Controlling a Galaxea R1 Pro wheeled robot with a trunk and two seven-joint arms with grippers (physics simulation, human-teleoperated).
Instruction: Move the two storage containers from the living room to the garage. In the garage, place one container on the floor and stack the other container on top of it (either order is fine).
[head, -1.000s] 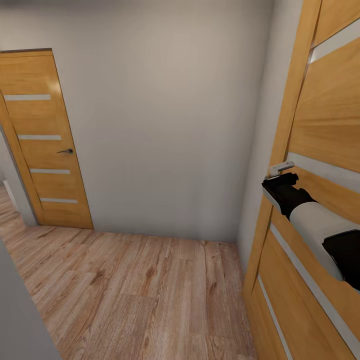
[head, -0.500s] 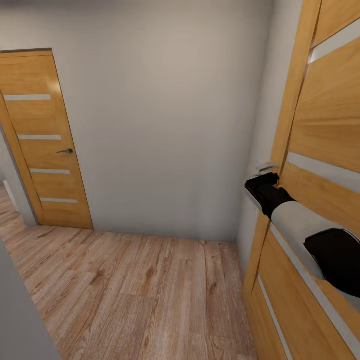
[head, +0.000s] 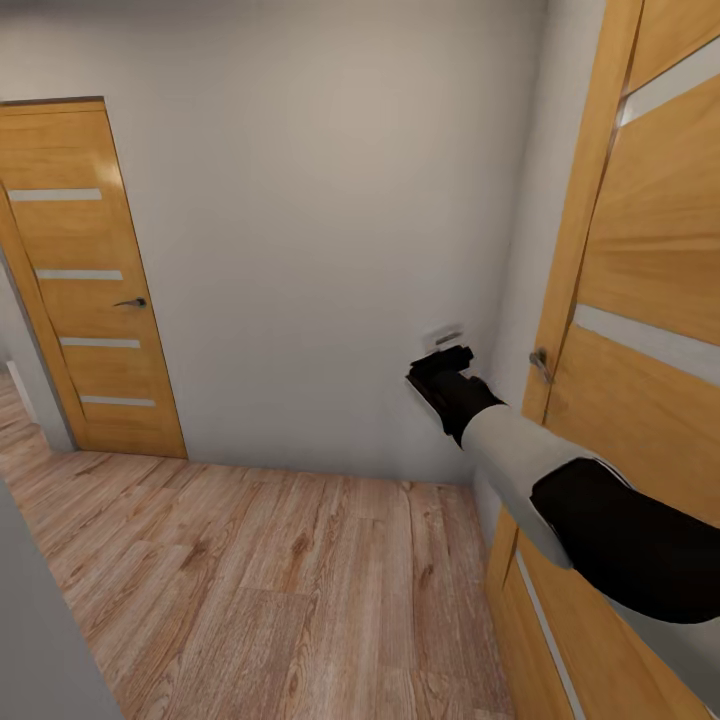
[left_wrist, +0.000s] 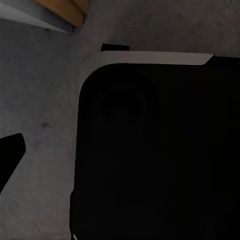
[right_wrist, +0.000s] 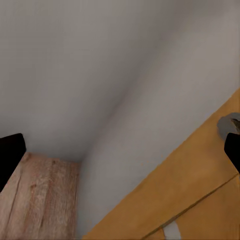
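The two storage containers are out of view. I face a hallway corner with light wood plank flooring (head: 260, 570). My right gripper (head: 447, 352) reaches forward at the end of its white and black arm and hovers in front of the grey wall, just left of the right-hand door's handle (head: 541, 362). In the right wrist view its fingertips (right_wrist: 10, 155) stand wide apart, open and empty, and the handle (right_wrist: 227, 122) shows beside one of them. In the left wrist view, a black fingertip (left_wrist: 10, 152) of my left gripper points at a grey surface, close to my own dark body (left_wrist: 160, 150).
An orange wooden door (head: 640, 300) with pale horizontal strips stands very close at the right. A second door (head: 85, 280) of the same kind, shut, with a lever handle (head: 131, 302), is at the far left. A plain grey wall (head: 320, 250) closes the hallway ahead.
My right arm has swung left, off the right-hand door and out in front of the wall corner. The door's handle, earlier hidden by the gripper, is now uncovered. The camera has not moved.
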